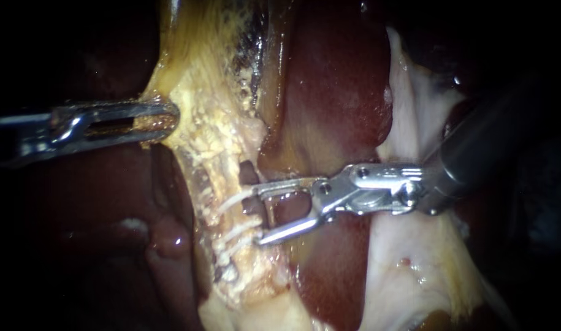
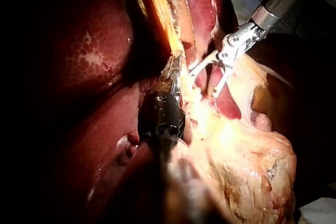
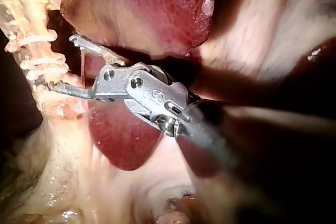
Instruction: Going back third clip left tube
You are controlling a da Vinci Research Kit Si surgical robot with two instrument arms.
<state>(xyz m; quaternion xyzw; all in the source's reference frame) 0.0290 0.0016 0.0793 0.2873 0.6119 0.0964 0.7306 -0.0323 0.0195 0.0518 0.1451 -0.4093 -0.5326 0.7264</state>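
The clipping looks done and what is left is the retreat. The pale yellow, fat-crusted tube [image 1: 226,178] carries thin white clips [image 1: 237,199] across it. Three bands are plain in the endoscope view and the right wrist view seems to show three too (the lowest pair sit close together). Since this is the strand wearing the clips, I judge it to be the task's left tube.

The right instrument [image 1: 260,214], a silver hinged tip on a dark shaft, has its jaws spread wide with nothing loaded between them and no tissue gripped. The clipped stretch of the tube lies just ahead of the jaw tips. The upper tip is at or touching the end of the uppermost band, and the lower tip is close beside the next one. The smooth dark red liver [image 1: 329,92] lies behind the jaws and along both sides of them. Backing straight out along the shaft should clear the clips. A sideways drift could snag a band.

The left instrument [image 1: 160,119], slim and slotted, has its jaws closed on the yellow fatty tissue [image 1: 188,86] farther up the same strand, well apart from the clips, and it appears to hold that strand taut.
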